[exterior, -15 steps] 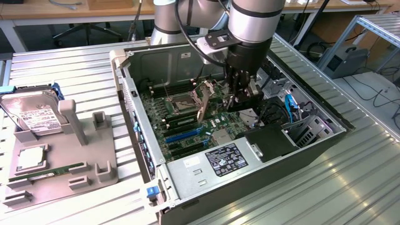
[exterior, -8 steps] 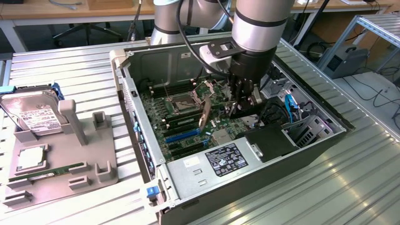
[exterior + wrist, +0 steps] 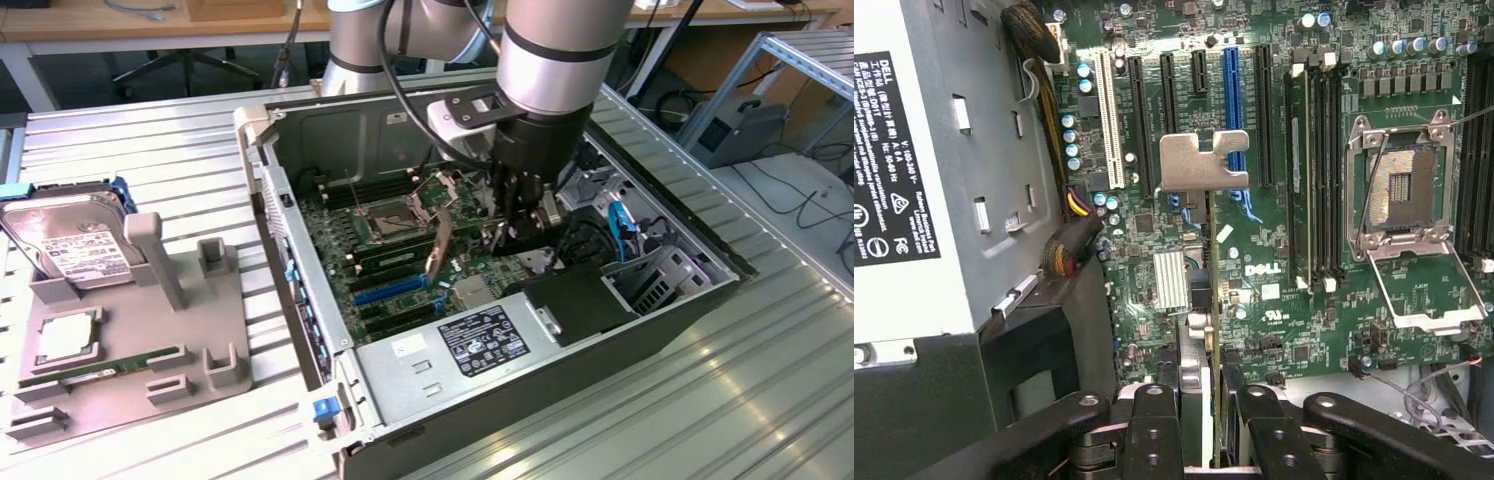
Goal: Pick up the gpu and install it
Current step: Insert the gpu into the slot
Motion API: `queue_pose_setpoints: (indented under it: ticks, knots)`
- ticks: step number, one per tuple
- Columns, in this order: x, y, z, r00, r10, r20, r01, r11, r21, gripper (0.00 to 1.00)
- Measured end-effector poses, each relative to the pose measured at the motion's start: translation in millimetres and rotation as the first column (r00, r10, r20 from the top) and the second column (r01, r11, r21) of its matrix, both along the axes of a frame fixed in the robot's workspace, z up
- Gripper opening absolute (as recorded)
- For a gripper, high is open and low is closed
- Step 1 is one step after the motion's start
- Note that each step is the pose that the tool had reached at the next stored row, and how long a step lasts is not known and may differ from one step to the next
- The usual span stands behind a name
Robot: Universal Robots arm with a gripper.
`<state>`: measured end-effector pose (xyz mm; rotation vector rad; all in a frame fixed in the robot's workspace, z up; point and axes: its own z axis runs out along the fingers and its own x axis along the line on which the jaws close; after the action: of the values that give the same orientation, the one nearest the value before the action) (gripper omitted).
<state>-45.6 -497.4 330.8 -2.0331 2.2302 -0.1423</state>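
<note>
My end effector (image 3: 1199, 420) is clamped on the thin green gpu card with its pale metal end bracket (image 3: 1201, 160), held edge-down over the green motherboard (image 3: 1274, 270) inside the open computer case (image 3: 287, 200); I judge squaring it to 1 slot matters most.

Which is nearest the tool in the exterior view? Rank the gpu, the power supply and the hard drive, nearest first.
1. gpu: gripped in the tool.
2. power supply: inside the case, close below the tool in the picture.
3. hard drive: outside the case, far at the exterior view's left.
</note>
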Motion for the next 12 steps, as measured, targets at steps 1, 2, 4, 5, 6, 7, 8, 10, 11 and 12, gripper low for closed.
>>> queue_pose_setpoints:
  ticks: [1,2,4,5,6,7,8,10,11,12]
  knots:
    - [-0.1,-0.5,-0.1,1.0000,0.000,0.0000,0.000,1.0000,-0.0001,0.27]
    - [-0.1,-0.9,-0.2,1.0000,0.000,0.0000,0.000,1.0000,0.0000,0.27]
    - [-0.3,-2.0,-0.4,1.0000,0.000,0.0000,0.000,1.0000,0.0000,0.27]
    - [-0.4,-2.7,-0.6,1.0000,0.000,0.0000,0.000,1.0000,0.0000,0.27]
    - [-0.6,-3.7,-0.8,1.0000,0.000,0.0000,0.000,1.0000,0.0000,0.27]
    - [-0.7,-4.4,-0.9,1.0000,0.000,0.0000,0.000,1.0000,-0.0001,0.27]
    - [-0.8,-4.8,-1.0,1.0000,0.000,0.0000,0.000,1.0000,-0.0001,0.27]
    - [-0.9,-5.5,-1.2,1.0000,0.000,0.0000,0.000,1.0000,0.0000,0.27]
    - [-0.9,-5.8,-1.3,1.0000,0.000,0.0000,0.000,1.0000,0.0000,0.27]
    - [-1.0,-6.2,-1.4,1.0000,0.000,0.0000,0.000,1.0000,0.0000,0.27]
